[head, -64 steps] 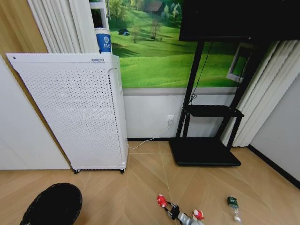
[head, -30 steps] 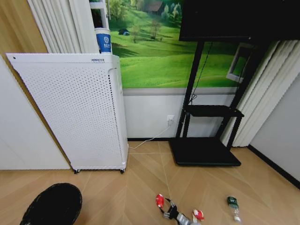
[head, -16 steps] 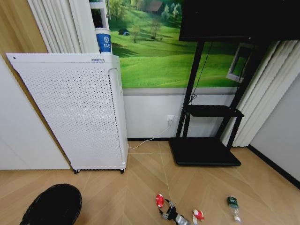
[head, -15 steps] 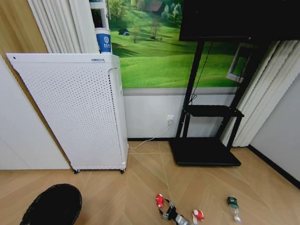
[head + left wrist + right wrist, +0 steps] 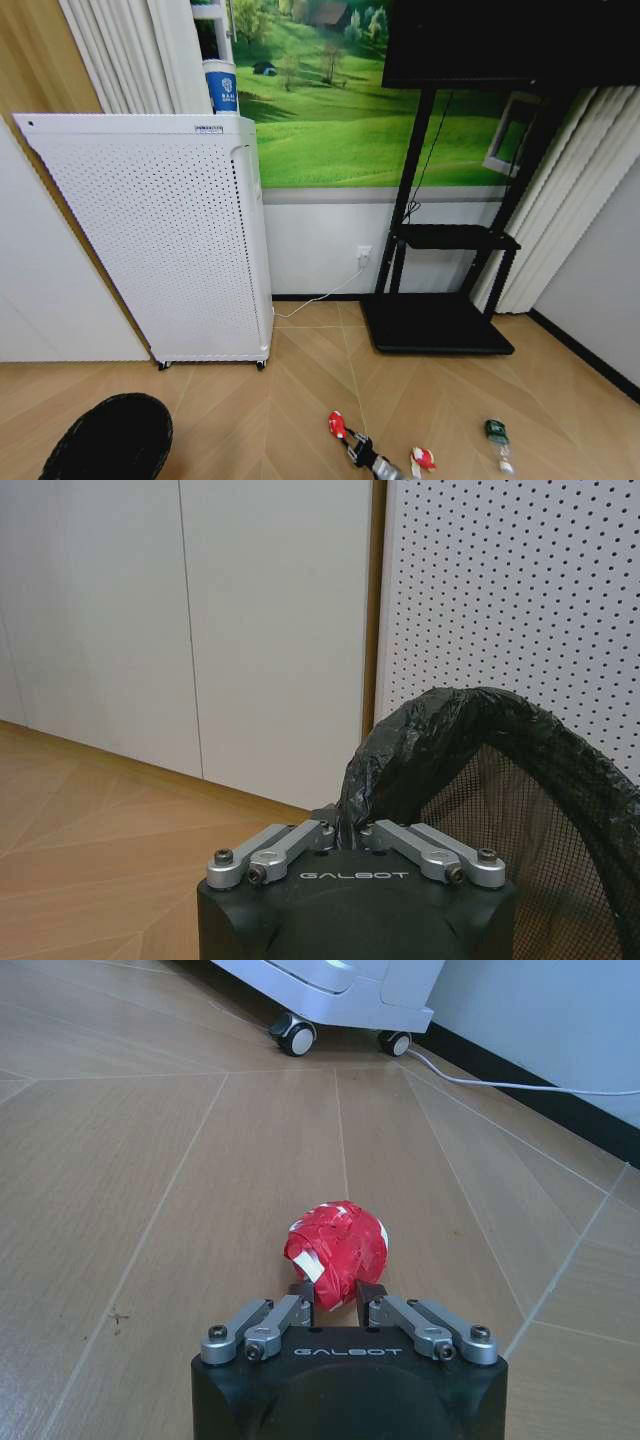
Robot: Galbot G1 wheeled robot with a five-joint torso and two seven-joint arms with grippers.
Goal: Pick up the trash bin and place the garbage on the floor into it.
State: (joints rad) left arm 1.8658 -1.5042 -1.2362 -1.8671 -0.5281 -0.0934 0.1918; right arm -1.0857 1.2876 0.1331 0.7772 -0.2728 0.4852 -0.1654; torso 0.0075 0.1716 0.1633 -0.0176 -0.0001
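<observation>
The black mesh trash bin (image 5: 110,440) is at the lower left of the head view; in the left wrist view my left gripper (image 5: 343,832) is shut on its bag-lined rim (image 5: 400,770). My right gripper (image 5: 338,1295) is closing on the red crumpled wrapper (image 5: 335,1248), low over the wood floor (image 5: 150,1160). The head view shows that wrapper (image 5: 336,424) at the tip of the right gripper (image 5: 350,442). Right of it on the floor lie a red-and-white scrap (image 5: 422,460) and a small clear bottle with a green label (image 5: 497,438).
A tall white perforated appliance (image 5: 160,240) on casters (image 5: 293,1035) stands against the wall behind the bin. A black TV stand (image 5: 440,322) is at the back right, and a white cable (image 5: 320,300) runs along the skirting. Open floor lies between bin and litter.
The right gripper and the red wrapper have shifted slightly left, toward the bin. The bin has edged a little to the left. Scrap and bottle lie as before.
</observation>
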